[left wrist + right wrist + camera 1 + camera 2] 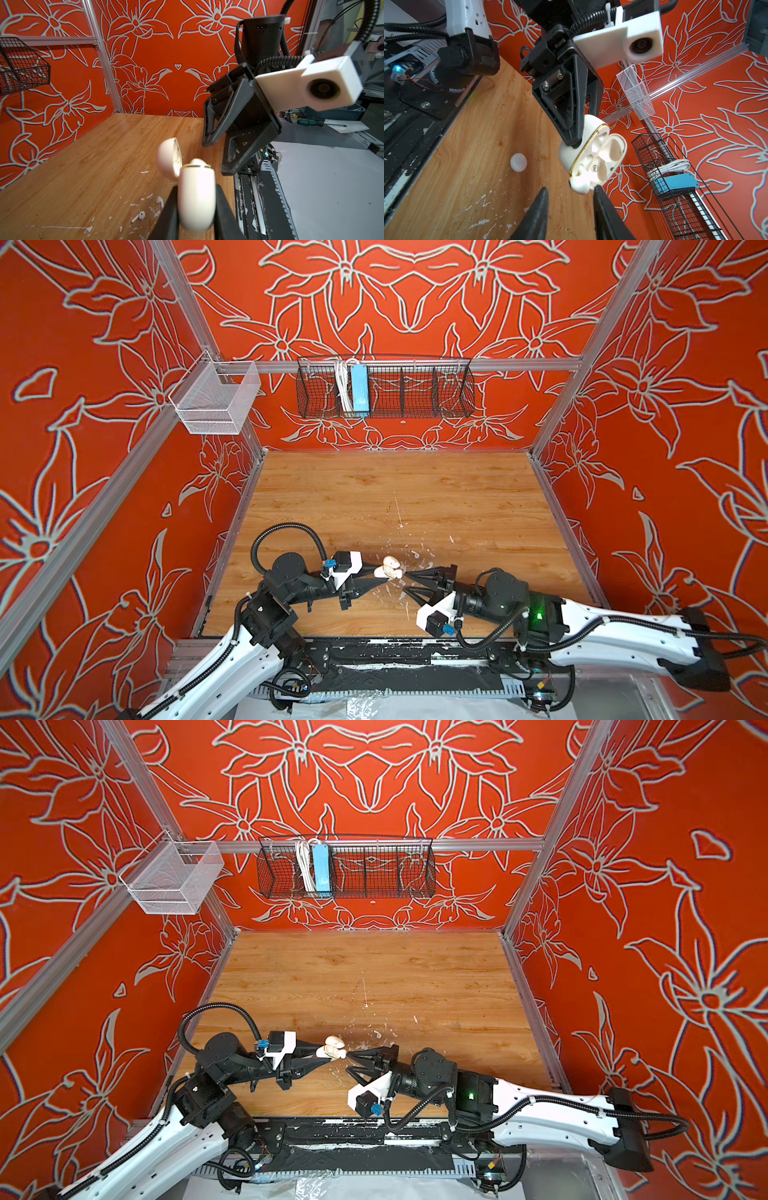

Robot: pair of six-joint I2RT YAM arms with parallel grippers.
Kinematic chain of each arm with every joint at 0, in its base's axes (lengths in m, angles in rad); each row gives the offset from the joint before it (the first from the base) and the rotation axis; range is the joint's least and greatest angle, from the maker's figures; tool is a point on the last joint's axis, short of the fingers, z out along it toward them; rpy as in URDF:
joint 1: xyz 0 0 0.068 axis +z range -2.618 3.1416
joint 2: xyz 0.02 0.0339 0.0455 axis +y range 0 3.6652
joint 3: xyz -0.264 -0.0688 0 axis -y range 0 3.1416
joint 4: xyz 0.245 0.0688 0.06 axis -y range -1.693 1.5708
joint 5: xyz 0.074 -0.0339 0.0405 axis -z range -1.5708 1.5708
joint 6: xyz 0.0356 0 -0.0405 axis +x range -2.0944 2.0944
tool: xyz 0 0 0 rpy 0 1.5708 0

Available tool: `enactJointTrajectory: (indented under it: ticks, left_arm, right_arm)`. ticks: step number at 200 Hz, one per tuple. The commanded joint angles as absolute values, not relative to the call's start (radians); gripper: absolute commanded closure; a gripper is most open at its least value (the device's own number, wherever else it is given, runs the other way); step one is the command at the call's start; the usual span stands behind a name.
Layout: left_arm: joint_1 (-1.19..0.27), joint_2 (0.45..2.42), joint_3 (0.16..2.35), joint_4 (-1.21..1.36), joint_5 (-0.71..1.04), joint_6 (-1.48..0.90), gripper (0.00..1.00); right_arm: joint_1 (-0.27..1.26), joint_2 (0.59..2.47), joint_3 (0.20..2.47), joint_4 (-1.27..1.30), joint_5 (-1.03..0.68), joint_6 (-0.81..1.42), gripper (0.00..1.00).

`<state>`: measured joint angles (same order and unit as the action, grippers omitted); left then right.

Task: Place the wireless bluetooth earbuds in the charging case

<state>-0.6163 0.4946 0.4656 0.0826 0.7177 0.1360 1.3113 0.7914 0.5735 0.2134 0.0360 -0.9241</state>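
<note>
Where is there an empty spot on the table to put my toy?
The far half of the table, up to the back wall, is bare. Crowded near the front: the left fingers hold the charging case, the right fingers beside it, earbuds lying nearby.

Overhead pair; wrist views near case (196, 199)

text: one small dark logo (594, 168) | on: charging case (567, 158) inner face | reading: illegible

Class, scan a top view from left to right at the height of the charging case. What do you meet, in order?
left wrist camera → charging case, lid open → right claw, jaws apart
</note>
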Motion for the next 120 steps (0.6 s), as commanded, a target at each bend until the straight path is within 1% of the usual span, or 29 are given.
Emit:
enactJointTrajectory:
  ticks: [1, 45, 72, 120]
  left_arm:
    - [-0.62, 0.495, 0.494, 0.087, 0.745, 0.141, 1.0]
    - [-0.62, 0.52, 0.502, 0.071, 0.783, 0.167, 1.0]
    - [-0.62, 0.531, 0.506, 0.075, 0.805, 0.17, 1.0]
    - [-0.62, 0.535, 0.509, 0.064, 0.81, 0.181, 1.0]
  right_arm:
    - [1.311, 0.791, 0.606, 0.232, 0.012, -0.954, 0.65]
    - [1.31, 0.807, 0.611, 0.244, 0.03, -0.968, 0.66]
    - [1.311, 0.824, 0.615, 0.253, 0.051, -0.985, 0.69]
    - [1.31, 0.835, 0.628, 0.252, 0.051, -0.996, 0.72]
